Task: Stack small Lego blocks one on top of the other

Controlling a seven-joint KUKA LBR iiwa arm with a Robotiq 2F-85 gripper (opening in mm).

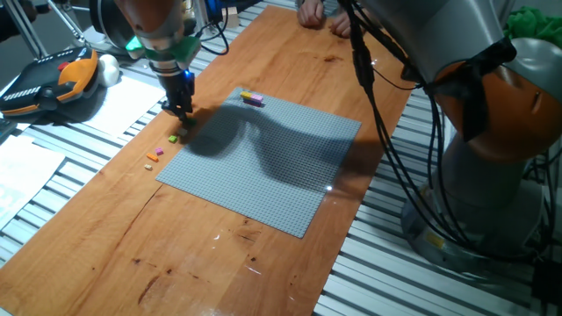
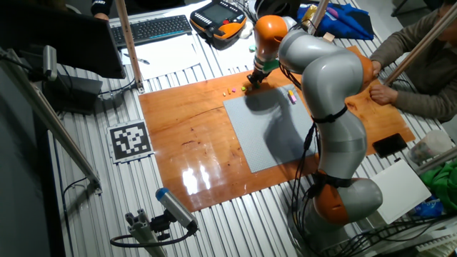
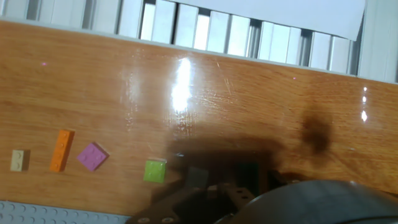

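Several small Lego blocks lie on the wood just off the grey baseplate (image 1: 263,167): a green one (image 1: 173,138), an orange one (image 1: 159,154) and a tiny one beside it (image 1: 150,164). In the hand view they lie in a row: a pale block (image 3: 19,160), an orange one (image 3: 61,150), a purple one (image 3: 92,156) and a green one (image 3: 155,171). A yellow-and-purple stack (image 1: 252,98) sits at the baseplate's far edge. My gripper (image 1: 182,110) hovers by the plate's left corner, just beyond the green block. Its fingers are part open with nothing between them.
An orange-and-black pendant (image 1: 53,83) and white papers (image 1: 26,167) lie left of the wooden board. A person's hands (image 1: 320,16) rest at the far end. The arm's base and cables (image 1: 474,175) stand at the right.
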